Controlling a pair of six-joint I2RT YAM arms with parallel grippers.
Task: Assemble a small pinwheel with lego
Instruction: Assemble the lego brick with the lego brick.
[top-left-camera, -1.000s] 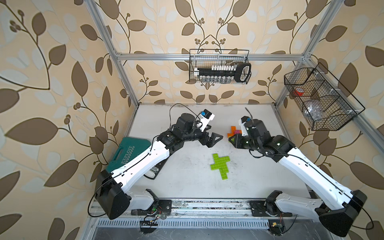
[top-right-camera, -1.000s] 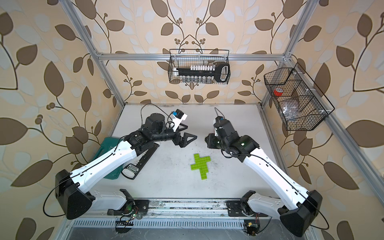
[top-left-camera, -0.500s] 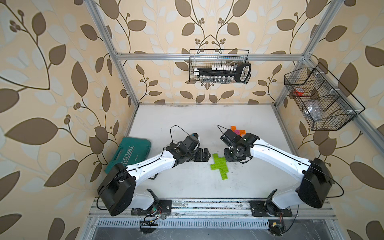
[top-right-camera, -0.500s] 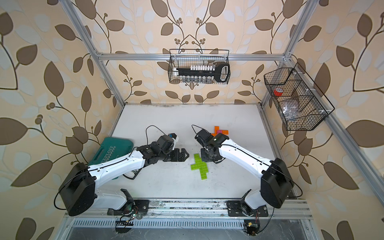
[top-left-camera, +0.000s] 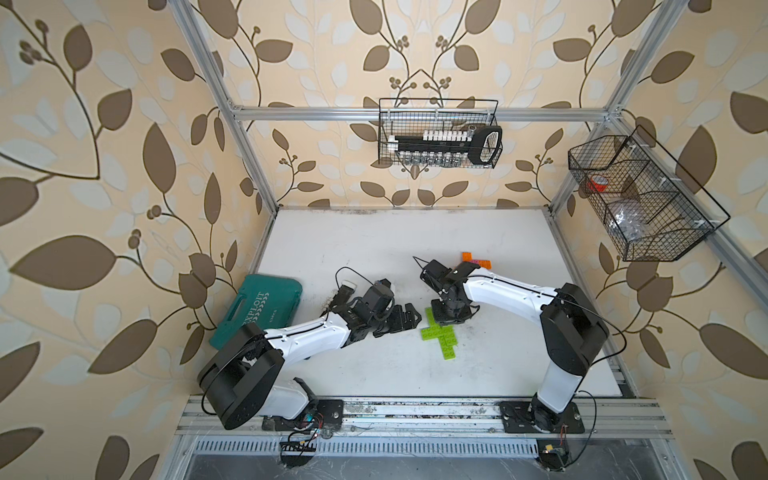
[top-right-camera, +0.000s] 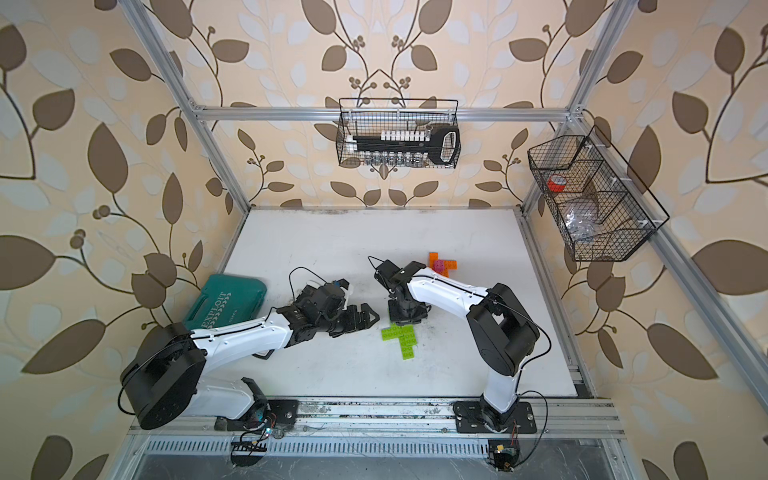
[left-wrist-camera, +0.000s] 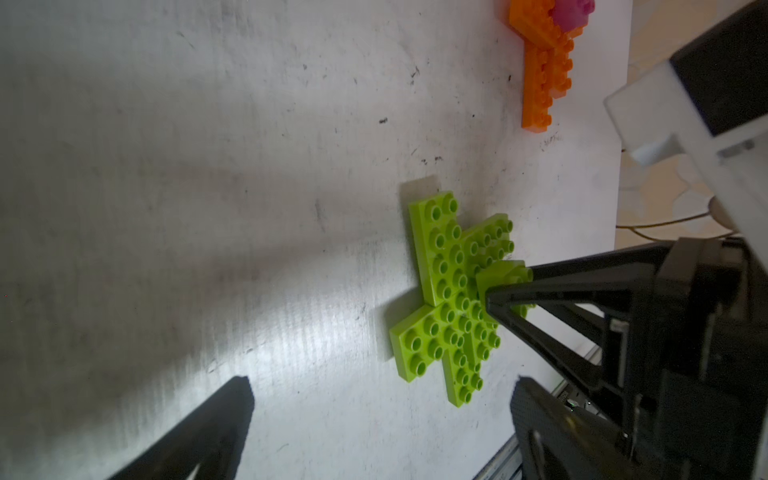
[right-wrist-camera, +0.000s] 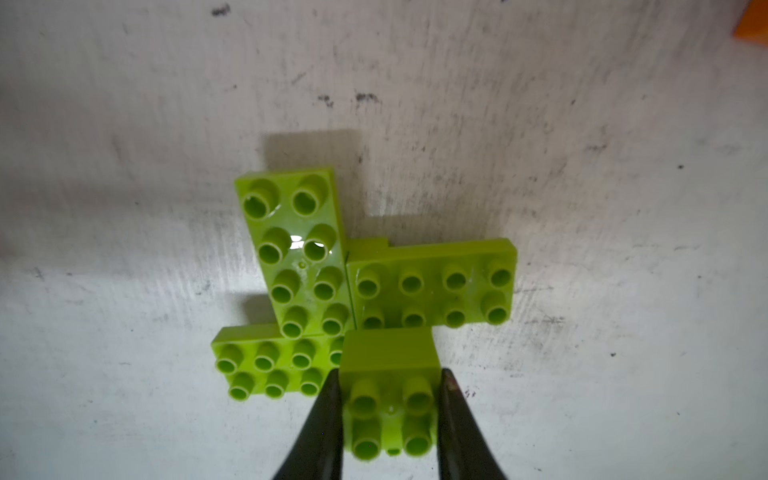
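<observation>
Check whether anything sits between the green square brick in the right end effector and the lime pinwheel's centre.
Nothing visible. The right end effector holds the green square brick directly over the centre of the lime pinwheel; the open left end effector sits beside it.

Right gripper (top-right-camera: 406, 316) is pointing straight down onto about the middle of the lime-green lego cross (top-right-camera: 402, 341). Left gripper (top-right-camera: 368, 318) is spread open, tips just beside that cross. The orange-and-pink lego cluster (top-right-camera: 443, 266) sits behind the right gripper, not touching it.
</observation>
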